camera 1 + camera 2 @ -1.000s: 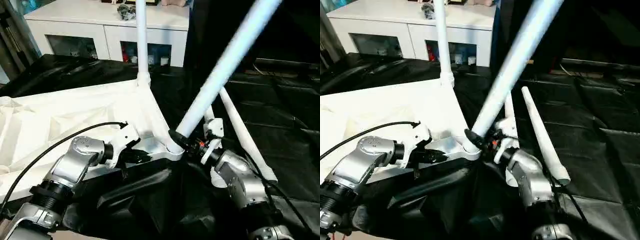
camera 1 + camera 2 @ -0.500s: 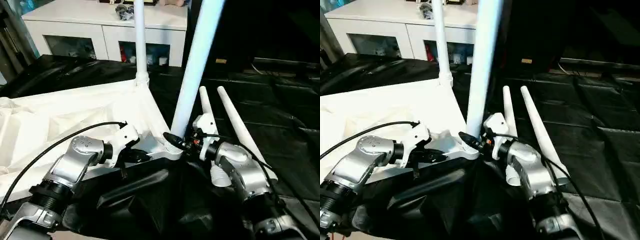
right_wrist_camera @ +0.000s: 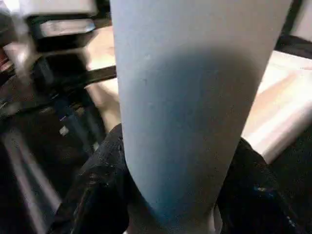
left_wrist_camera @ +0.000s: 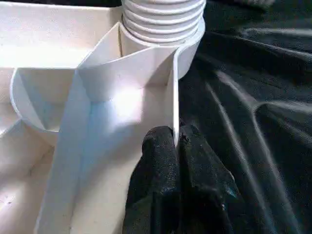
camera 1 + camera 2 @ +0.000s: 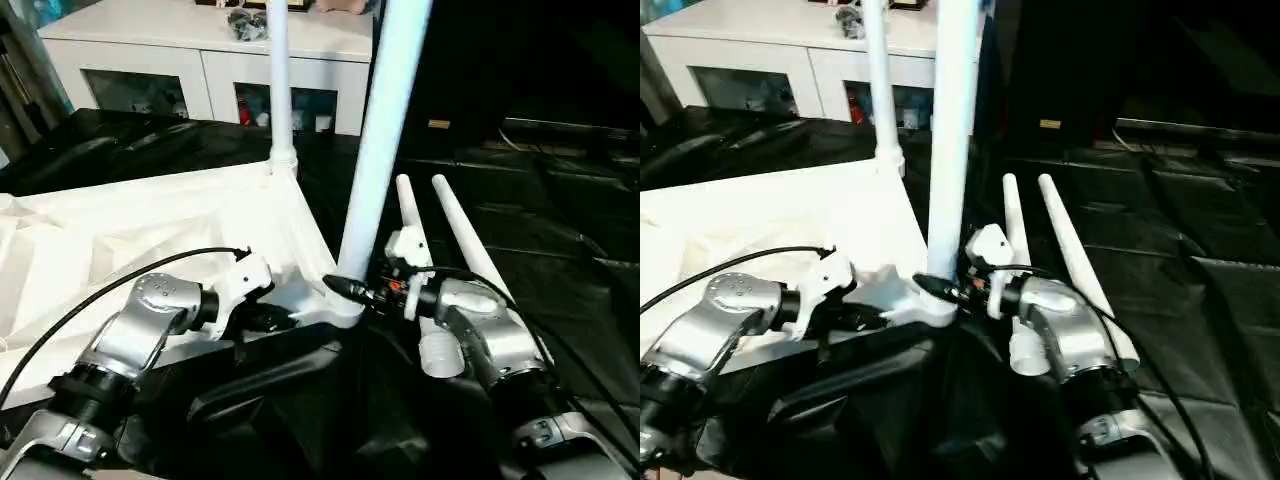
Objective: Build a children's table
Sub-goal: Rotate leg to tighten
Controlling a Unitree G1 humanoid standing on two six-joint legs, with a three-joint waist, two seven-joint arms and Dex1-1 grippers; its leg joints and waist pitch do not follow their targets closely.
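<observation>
Tabletop (image 5: 150, 225), white plastic, lies underside up on black sheeting (image 5: 560, 230), its ribs and rounded corner sockets showing. At the far right corner one leg (image 5: 279, 80) stands upright in its socket. At the near right corner a second leg (image 5: 385, 140), a long white tapered tube, stands nearly upright with its base at the corner socket (image 4: 163, 22), the leg's screw thread showing in the left wrist view. The right gripper (image 5: 345, 288) is clamped around this leg just above the socket, a black finger on each side. The left gripper (image 4: 178, 146) pinches a thin upright rib of the tabletop near that socket. Two more legs (image 5: 455, 235) lie side by side on the sheeting to the right. A white cabinet (image 5: 150, 60) stands at the far side.
</observation>
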